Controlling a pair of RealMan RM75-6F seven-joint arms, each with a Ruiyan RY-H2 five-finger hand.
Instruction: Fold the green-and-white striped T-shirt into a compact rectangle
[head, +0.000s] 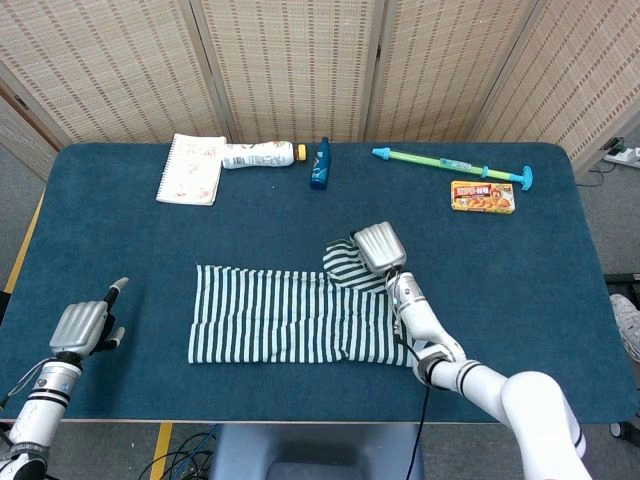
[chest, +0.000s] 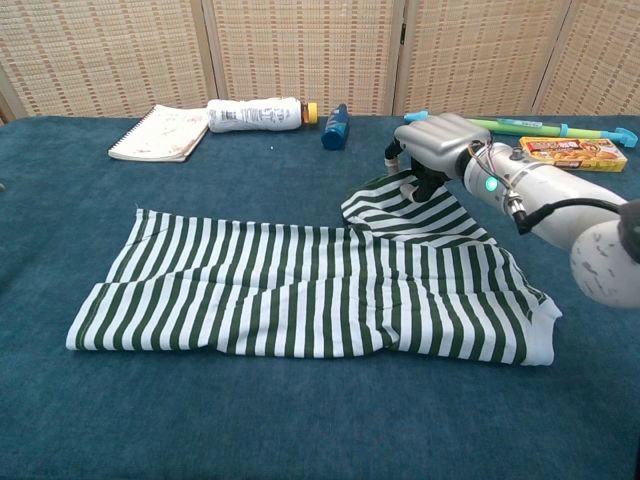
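The green-and-white striped T-shirt (head: 290, 315) (chest: 300, 290) lies half-folded across the middle of the blue table. Its far right sleeve (chest: 395, 205) is raised off the cloth. My right hand (head: 380, 246) (chest: 432, 145) grips that sleeve from above and holds its edge a little over the table. My left hand (head: 84, 325) rests at the near left edge of the table, well away from the shirt, fingers apart and holding nothing. The chest view does not show the left hand.
Along the far edge lie a spiral notebook (head: 192, 168), a white bottle (head: 258, 154), a small blue bottle (head: 320, 164), a green-and-blue water gun (head: 450, 164) and a yellow food box (head: 483, 196). Bare blue table (head: 520, 290) surrounds the shirt.
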